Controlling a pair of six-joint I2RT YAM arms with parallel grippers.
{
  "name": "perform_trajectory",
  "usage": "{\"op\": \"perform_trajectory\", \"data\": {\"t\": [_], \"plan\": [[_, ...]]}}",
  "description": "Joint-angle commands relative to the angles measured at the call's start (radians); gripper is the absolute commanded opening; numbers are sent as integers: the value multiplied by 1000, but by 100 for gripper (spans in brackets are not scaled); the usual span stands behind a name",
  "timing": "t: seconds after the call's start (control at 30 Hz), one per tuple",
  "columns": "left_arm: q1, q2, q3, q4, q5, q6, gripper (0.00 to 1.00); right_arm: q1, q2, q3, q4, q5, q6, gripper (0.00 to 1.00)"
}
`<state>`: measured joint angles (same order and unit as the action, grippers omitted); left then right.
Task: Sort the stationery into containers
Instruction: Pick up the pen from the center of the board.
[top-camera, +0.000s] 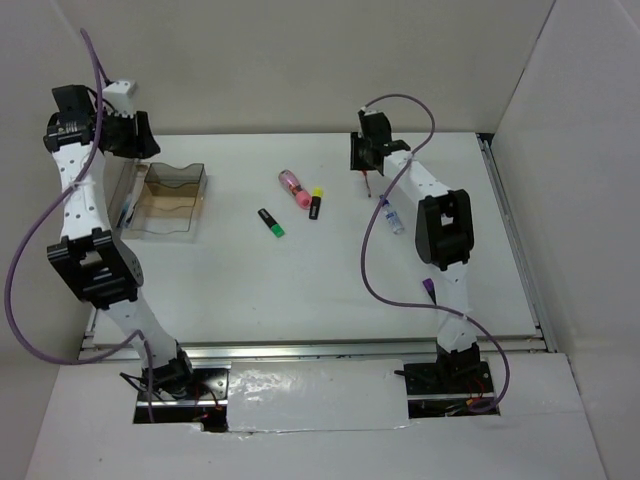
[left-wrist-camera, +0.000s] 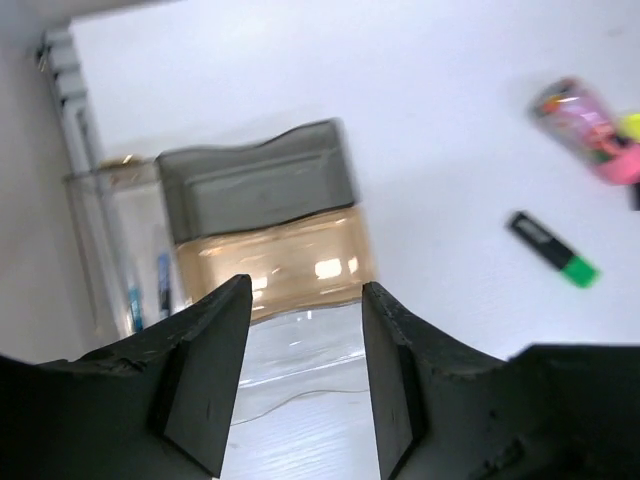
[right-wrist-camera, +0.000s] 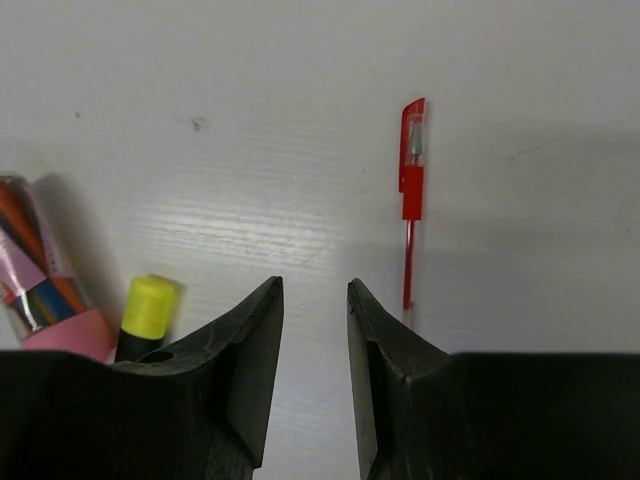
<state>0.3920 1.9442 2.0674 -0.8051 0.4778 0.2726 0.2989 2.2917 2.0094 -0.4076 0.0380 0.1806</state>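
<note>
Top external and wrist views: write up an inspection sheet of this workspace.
Surface: white table, no spills seen.
Job's things: pink tube, yellow-ended highlighter and green-ended highlighter loose mid-table; red pen and blue-capped bottle by the right arm; clear box at left; second clear box beside it holds blue pens.
Clutter: nothing seen.
Grippers: left gripper open, empty, near the boxes; right gripper open, empty, beside the red pen.
Cables: purple cables loop off both arms.
Surroundings: white walls around.

Left arm reaches to far left; left gripper jaws spread wide; right arm stretches far; right gripper jaws narrowly parted, pointing down.
</note>
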Motion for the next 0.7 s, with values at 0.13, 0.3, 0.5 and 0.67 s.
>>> {"op": "perform_trajectory", "data": {"t": [0.13,0.3,0.5,0.67], "plan": [[-62,-151,-78,43,123,-87,59,-10,51,48,-48,131,-14,41],[-84,-192,-87,30,147,-121,59,-15,84,81,-83,109,-10,46],[-94,-226,-119,38,143,-150,59,-1,126,126,-146,137,20,57],[-93,-235,-128,30,140,-158,59,-9,132,114,-151,178,63,62]]}}
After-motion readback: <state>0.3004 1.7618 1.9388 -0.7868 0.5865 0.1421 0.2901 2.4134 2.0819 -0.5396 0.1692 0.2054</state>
